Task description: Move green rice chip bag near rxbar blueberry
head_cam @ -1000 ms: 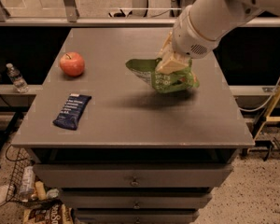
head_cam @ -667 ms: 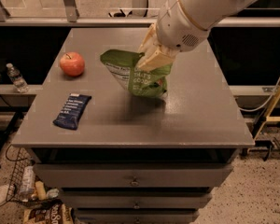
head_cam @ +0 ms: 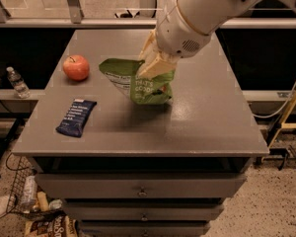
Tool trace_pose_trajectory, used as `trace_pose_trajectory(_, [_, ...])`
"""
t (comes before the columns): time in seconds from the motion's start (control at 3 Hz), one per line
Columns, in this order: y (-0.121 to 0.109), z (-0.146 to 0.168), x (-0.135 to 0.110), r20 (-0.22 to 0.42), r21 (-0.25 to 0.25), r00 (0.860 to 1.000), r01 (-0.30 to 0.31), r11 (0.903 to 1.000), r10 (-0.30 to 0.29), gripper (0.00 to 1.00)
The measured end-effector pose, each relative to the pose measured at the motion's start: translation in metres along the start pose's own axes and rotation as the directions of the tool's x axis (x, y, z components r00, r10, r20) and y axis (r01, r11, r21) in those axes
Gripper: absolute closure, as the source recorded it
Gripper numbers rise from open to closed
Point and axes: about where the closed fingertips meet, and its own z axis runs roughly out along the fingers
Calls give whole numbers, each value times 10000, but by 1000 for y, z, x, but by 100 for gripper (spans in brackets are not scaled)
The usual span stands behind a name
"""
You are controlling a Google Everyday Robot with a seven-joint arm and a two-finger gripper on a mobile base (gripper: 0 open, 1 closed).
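Note:
The green rice chip bag (head_cam: 138, 83) hangs tilted just above the middle of the grey table (head_cam: 207, 122), casting a shadow below it. My gripper (head_cam: 152, 65) is shut on the bag's top edge, with the white arm reaching in from the upper right. The rxbar blueberry (head_cam: 76, 117), a dark navy wrapper with white text, lies flat near the table's front left, well to the left of the bag.
A red-orange apple (head_cam: 76, 67) sits at the table's left, behind the bar. Drawers (head_cam: 140, 191) run below the tabletop. A water bottle (head_cam: 17, 83) stands on a ledge left of the table. Clutter lies on the floor at the lower left.
My gripper has carried the green bag leftward across the table, from the right side toward the middle. The bar and apple have not moved.

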Motion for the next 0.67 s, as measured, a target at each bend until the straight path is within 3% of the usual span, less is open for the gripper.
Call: trace_pose_trajectory(0.67, [6, 35, -57, 1425, -656, 9835, 1216, 9904, -1113, 100])
